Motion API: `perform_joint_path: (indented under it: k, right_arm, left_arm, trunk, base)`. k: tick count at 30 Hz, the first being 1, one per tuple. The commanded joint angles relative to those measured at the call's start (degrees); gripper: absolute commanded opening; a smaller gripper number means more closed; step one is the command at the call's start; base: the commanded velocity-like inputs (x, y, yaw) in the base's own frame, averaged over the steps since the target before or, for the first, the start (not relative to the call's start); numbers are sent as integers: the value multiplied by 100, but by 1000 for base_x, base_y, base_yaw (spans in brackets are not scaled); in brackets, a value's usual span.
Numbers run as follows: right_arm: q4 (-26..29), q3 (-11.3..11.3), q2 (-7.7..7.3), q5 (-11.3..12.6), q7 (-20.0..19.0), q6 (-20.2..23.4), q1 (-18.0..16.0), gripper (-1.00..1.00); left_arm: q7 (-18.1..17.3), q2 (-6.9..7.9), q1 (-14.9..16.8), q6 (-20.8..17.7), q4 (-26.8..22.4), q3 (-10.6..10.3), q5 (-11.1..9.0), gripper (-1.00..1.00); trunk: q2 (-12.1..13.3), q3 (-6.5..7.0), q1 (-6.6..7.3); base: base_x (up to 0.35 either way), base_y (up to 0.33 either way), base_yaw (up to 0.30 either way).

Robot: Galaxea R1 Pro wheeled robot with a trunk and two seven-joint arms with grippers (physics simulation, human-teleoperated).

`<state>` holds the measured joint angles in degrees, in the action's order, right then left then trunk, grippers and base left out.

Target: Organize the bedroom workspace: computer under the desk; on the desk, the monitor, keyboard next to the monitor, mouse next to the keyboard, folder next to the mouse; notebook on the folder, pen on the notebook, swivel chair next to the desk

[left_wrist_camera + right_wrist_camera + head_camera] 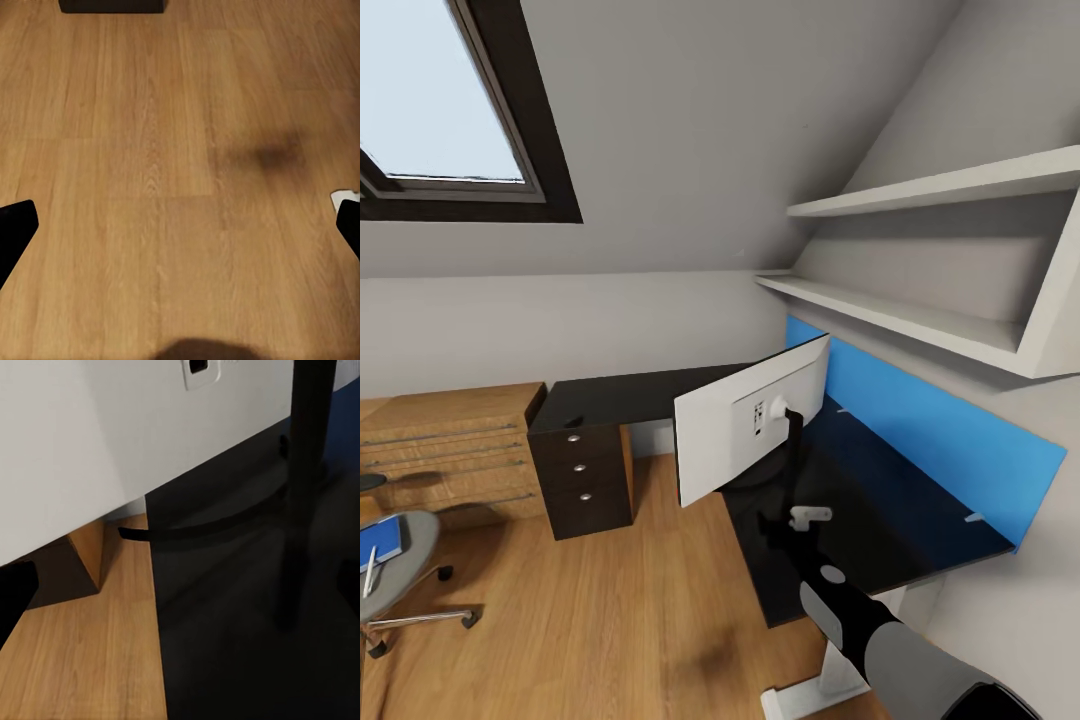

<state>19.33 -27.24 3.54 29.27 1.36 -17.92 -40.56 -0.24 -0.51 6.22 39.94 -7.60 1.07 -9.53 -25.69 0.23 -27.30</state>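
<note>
Right gripper point(785, 525): reaches out over the black L-shaped surface point(920, 520), just behind the monitor point(750, 425). In the right wrist view its dark fingertips point(15, 592) sit far apart at the two edges of the picture, nothing between them, so it is spread wide.

Monitor: stands on the surface directly ahead of the right gripper, back turned toward it. Rear shell is plain white with a small square port panel point(201, 371). A thin black post point(307, 487) carries it down to a curved black foot point(210, 526) lying flat on the surface. The panel is angled, its lower corner overhanging the front edge of the surface above the wooden floor point(610, 620).

Left gripper point(180, 232): points straight down at bare floor planks; black fingertips point(16, 225) at opposite edges of the left wrist view, spread, holding nothing. A blurred dark shadow lies on the planks beyond it.

Swivel chair point(400, 560): well apart from both grippers, far to the left of the right gripper, grey seat on a silver star base. A blue folder point(382, 540) lies on the seat, with a slim light object across it, too small to identify.

Black drawer unit point(580, 480) with three knobs stands under the far wing of the surface, beside a wooden dresser point(450, 450). Blue panel point(940, 420) backs the surface to the gripper's right.
</note>
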Motion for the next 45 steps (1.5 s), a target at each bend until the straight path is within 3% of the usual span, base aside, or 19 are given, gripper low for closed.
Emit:
perform_joint_path:
  k: [1,10,19,35,45]
  right_arm:
    - [-11,-47,-3,56,21,-57,-5,100]
    - [-55,-35,-3,58,81,-602,-5,100]
    - [-75,-47,-2,47,475,-754,-5,100]
    - [-94,-54,-25,-346,659,-771,-5,100]
    - [-316,-45,-101,-398,664,-710,-8,100]
  left_arm:
    - [-4,-2,2,23,4,8,-11,100]
    - [-36,-5,2,435,142,3,-6,100]
    - [-52,-10,2,839,328,-1,-1,100]
    - [-39,-10,2,935,364,-1,4,100]
    - [-29,-10,2,926,366,-1,4,100]
  trunk:
    - [-4,-2,-2]
    - [-4,-2,-2]
    - [-4,-2,-2]
    - [-4,-2,-2]
    - [-4,-2,-2]
  base:
    - [0,0,0]
    - [0,0,0]
    - [13,-8,0]
    - [213,-164,0]
    - [71,-87,0]
